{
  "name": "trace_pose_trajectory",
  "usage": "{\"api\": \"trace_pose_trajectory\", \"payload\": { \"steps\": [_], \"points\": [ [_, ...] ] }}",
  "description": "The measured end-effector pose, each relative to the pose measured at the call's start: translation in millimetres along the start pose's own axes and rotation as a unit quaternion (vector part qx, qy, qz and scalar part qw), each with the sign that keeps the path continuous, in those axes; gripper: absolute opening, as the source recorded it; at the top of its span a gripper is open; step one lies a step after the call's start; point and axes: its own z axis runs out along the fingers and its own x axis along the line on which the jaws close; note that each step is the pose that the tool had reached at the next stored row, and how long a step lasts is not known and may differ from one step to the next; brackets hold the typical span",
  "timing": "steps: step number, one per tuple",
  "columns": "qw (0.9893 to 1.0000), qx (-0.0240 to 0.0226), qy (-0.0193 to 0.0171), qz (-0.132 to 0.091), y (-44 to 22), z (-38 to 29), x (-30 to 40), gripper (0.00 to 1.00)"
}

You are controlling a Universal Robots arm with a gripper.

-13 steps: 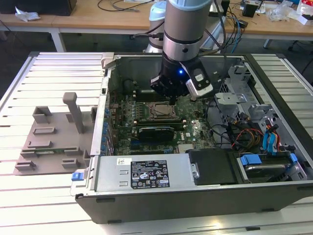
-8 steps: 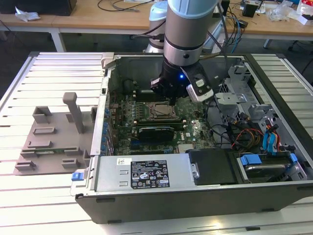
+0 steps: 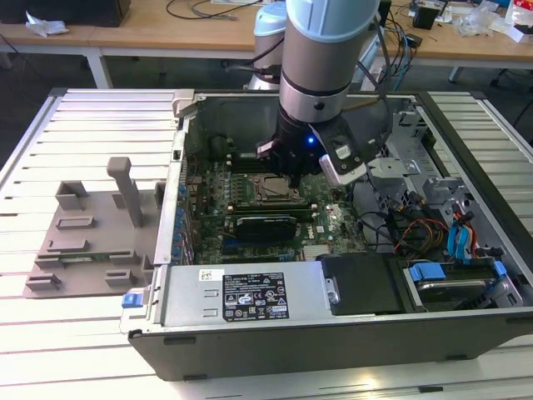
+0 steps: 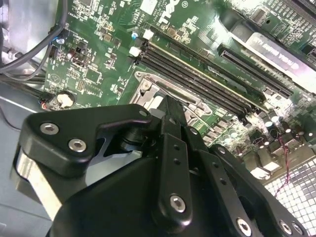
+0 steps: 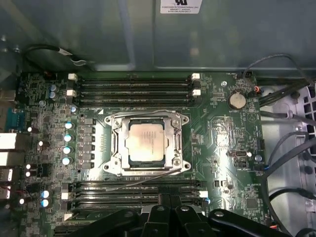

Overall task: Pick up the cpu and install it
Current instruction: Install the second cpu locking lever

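Note:
The cpu [image 5: 147, 142], a square chip with a pale metal top, lies flat in the motherboard socket [image 5: 148, 170], and the socket's metal frame sits around its edges. In the first wrist view my gripper [image 5: 170, 205] hovers beside the socket, over the memory slots, with its black fingers [image 5: 158, 215] drawn together and nothing between them. The exterior view has the gripper [image 3: 293, 171] low inside the open computer case, just beside the socket [image 3: 271, 190]. In the second wrist view the finger linkage [image 4: 170, 148] covers most of the socket.
Memory slots [image 5: 133, 86] flank the socket on two sides. Loose cables [image 5: 286, 143] and a coin battery [image 5: 237, 100] lie beside it. The case walls [image 3: 187, 125], a power supply [image 3: 250, 296] and drive bays [image 3: 454, 267] surround the board. A grey fixture [image 3: 92, 233] stands outside, at the exterior view's left.

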Motion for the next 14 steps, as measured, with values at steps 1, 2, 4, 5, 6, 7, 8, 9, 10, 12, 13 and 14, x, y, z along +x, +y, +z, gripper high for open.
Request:
{"api": "trace_pose_trajectory", "payload": {
  "steps": [1, 2, 4, 5, 6, 7, 8, 9, 10, 12, 13, 14],
  "points": [
    [1.0000, 0.0001, 0.0001, 0.000, -0.7, -0.2, 0.0, 0.11],
    [1.0000, 0.0001, 0.0001, 0.000, -1.1, -0.2, 0.0, 0.11],
    [1.0000, 0.0001, 0.0001, 0.000, -2.8, -0.3, -0.1, 0.11],
    [1.0000, 0.0002, 0.0001, 0.000, -4.2, -0.4, 0.0, 0.11],
    [1.0000, 0.0001, 0.0001, 0.000, -5.1, -0.1, 0.0, 0.11],
    [1.0000, 0.0001, 0.0000, 0.000, -6.0, 0.4, 0.1, 0.11],
    [1.0000, 0.0000, 0.0000, 0.000, -6.9, 2.0, 0.3, 0.11],
    [1.0000, 0.0001, 0.0000, 0.000, -8.0, 3.8, 0.4, 0.11],
    [1.0000, 0.0000, 0.0000, 0.000, -8.6, 6.0, 1.3, 0.11],
    [1.0000, -0.0003, 0.0000, 0.000, -8.6, 13.2, 8.2, 0.11],
    [1.0000, -0.0003, 0.0000, 0.000, -6.4, 16.0, 10.9, 0.11],
    [1.0000, -0.0002, 0.0001, 0.000, -2.3, 19.7, 13.9, 0.11]
  ]
}}
